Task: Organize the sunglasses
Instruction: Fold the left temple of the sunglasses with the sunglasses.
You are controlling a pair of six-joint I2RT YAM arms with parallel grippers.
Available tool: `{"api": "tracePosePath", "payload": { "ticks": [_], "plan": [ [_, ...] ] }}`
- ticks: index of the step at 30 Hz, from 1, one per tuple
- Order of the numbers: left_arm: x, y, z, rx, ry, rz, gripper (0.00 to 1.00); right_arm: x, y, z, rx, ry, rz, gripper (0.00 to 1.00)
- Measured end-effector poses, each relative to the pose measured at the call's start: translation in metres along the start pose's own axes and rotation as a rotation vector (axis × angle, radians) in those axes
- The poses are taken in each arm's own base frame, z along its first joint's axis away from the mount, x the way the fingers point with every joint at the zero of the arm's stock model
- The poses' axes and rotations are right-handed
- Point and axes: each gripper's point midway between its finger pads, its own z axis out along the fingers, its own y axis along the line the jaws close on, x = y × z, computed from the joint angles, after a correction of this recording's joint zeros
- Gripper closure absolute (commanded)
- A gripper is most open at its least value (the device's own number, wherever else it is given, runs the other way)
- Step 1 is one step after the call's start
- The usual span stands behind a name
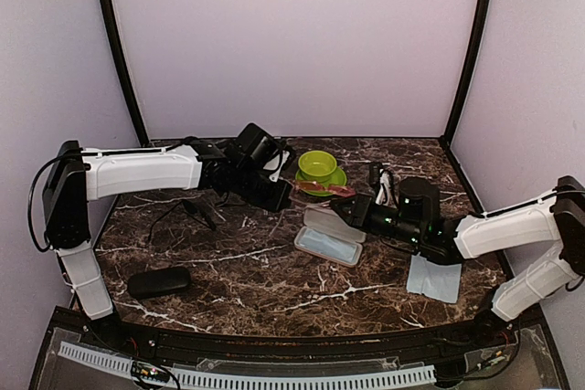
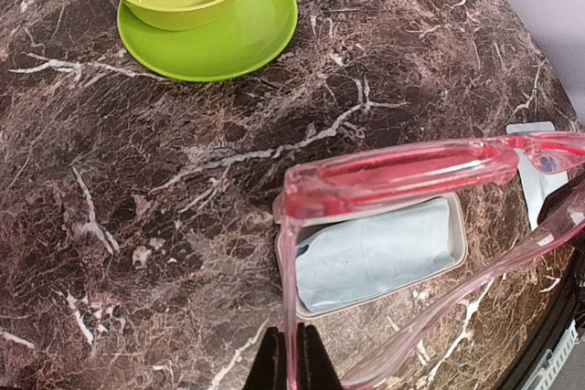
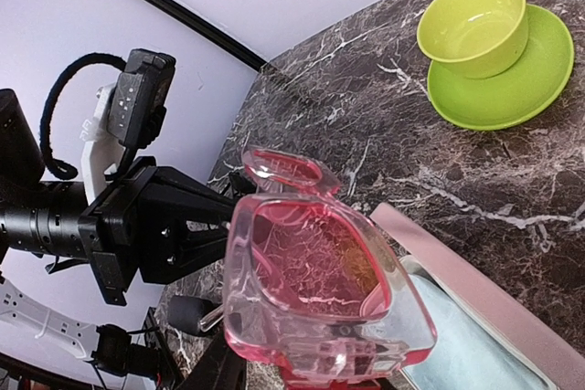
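Red-pink plastic sunglasses (image 2: 393, 175) hang just above the open pink case (image 2: 375, 258), left gripper (image 2: 294, 358) pinched tight on one temple, right gripper (image 1: 347, 207) honestly impossible to call, so a one-sided hold probably lets them swing and miss the case.

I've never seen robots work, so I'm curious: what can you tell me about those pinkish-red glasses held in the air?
The glasses have a see-through pinkish-red frame that looks like plastic, both arms unfolded. They hang in the air above an open case with pale blue cloth inside. The left gripper is shut on the tip of one arm. The right gripper sits close by the front; whether it touches them is unclear.
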Motion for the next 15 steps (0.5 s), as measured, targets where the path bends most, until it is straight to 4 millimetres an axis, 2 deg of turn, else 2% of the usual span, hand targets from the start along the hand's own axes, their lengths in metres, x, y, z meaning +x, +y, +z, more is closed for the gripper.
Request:
{"api": "tracePosePath", "payload": {
  "ticks": [12,15],
  "plan": [
    [0.003,-0.004,0.002,0.024,0.012,-0.024,1.0,-0.012,-0.01,-0.003,0.06,-0.1,0.019,0.67],
    [0.005,-0.003,0.004,0.026,0.019,-0.031,1.0,-0.011,-0.011,-0.003,0.063,-0.109,0.024,0.63]
  ]
}}
